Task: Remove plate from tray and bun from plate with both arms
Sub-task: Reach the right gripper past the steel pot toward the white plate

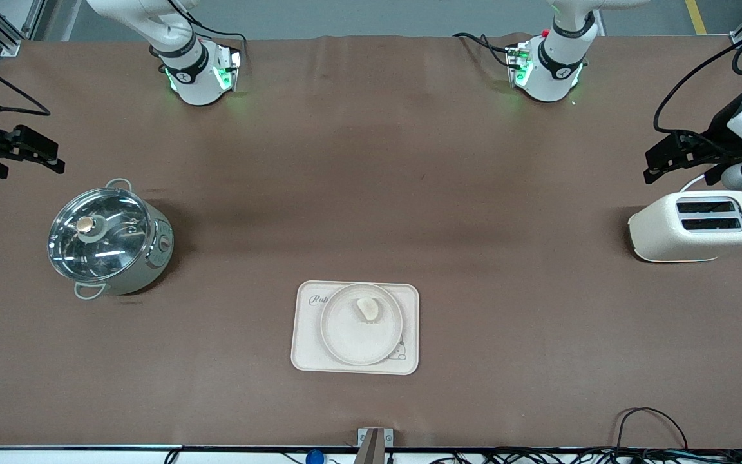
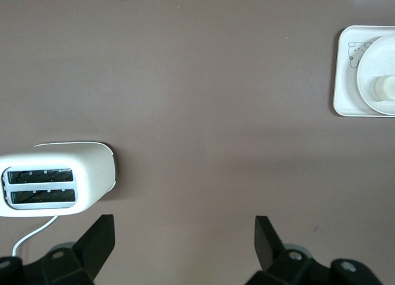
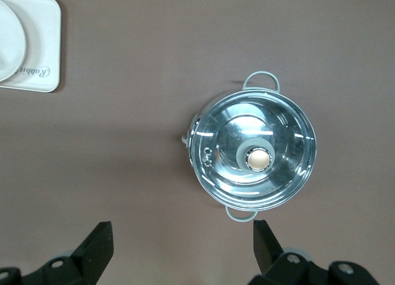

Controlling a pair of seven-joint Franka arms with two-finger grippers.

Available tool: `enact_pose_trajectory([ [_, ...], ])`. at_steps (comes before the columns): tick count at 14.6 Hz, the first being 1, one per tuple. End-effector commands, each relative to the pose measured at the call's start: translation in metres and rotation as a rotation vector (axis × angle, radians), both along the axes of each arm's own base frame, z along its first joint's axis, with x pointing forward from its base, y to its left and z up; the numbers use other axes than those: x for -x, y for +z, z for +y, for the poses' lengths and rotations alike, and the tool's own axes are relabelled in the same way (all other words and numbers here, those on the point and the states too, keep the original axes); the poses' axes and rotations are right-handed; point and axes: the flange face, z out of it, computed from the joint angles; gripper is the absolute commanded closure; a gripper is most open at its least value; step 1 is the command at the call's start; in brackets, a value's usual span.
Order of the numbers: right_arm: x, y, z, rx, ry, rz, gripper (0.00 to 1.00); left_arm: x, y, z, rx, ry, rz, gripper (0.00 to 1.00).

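Observation:
The round cream plate [image 1: 361, 338] lies on the rectangular cream tray [image 1: 303, 351] near the front camera's edge of the table, midway between the two ends. The small pale bun [image 1: 368, 309] rests in the plate, toward its rim farther from the camera. My left gripper [image 1: 653, 164] hangs open and empty over the left arm's end of the table, by the toaster. In the left wrist view the left gripper [image 2: 184, 229] frames bare table, with the plate [image 2: 378, 60] and bun [image 2: 386, 87] far off. My right gripper [image 1: 55, 161] [image 3: 182, 235] hangs open and empty beside the pot.
A cream two-slot toaster [image 1: 696, 225] [image 2: 55, 180] stands at the left arm's end. A steel pot with a glass lid [image 1: 110, 241] [image 3: 253, 150] stands at the right arm's end. Brown cloth covers the table. Cables lie along the edge nearest the camera.

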Motion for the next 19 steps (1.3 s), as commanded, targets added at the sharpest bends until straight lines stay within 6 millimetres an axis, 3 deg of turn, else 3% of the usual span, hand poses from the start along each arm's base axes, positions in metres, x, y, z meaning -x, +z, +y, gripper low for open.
enact_pose_trajectory([
  [1,-0.001,0.009,0.006,-0.012,-0.001,-0.01,0.0,0.002,0.004,0.0,0.014,0.016,0.0,0.0],
  [8,-0.009,0.002,0.018,-0.045,0.008,-0.005,0.0,0.002,0.004,0.002,0.016,0.016,0.0,0.0],
  [9,-0.012,-0.004,0.024,-0.044,0.015,0.005,0.0,0.002,0.004,0.002,0.016,0.016,0.0,0.0],
  [11,-0.022,-0.011,0.058,-0.045,0.068,0.013,0.0,0.002,0.004,0.002,0.016,0.017,0.0,0.0],
  [14,-0.054,-0.053,0.115,-0.117,0.061,0.04,0.0,0.003,0.004,0.001,0.016,0.017,0.0,0.0],
  [17,-0.094,-0.12,0.164,-0.144,0.027,0.017,0.0,0.002,0.005,0.002,0.015,0.017,-0.003,0.0],
  [19,-0.11,-0.166,0.203,-0.173,0.001,-0.002,0.0,0.003,0.004,0.001,0.015,0.016,0.002,0.0],
])
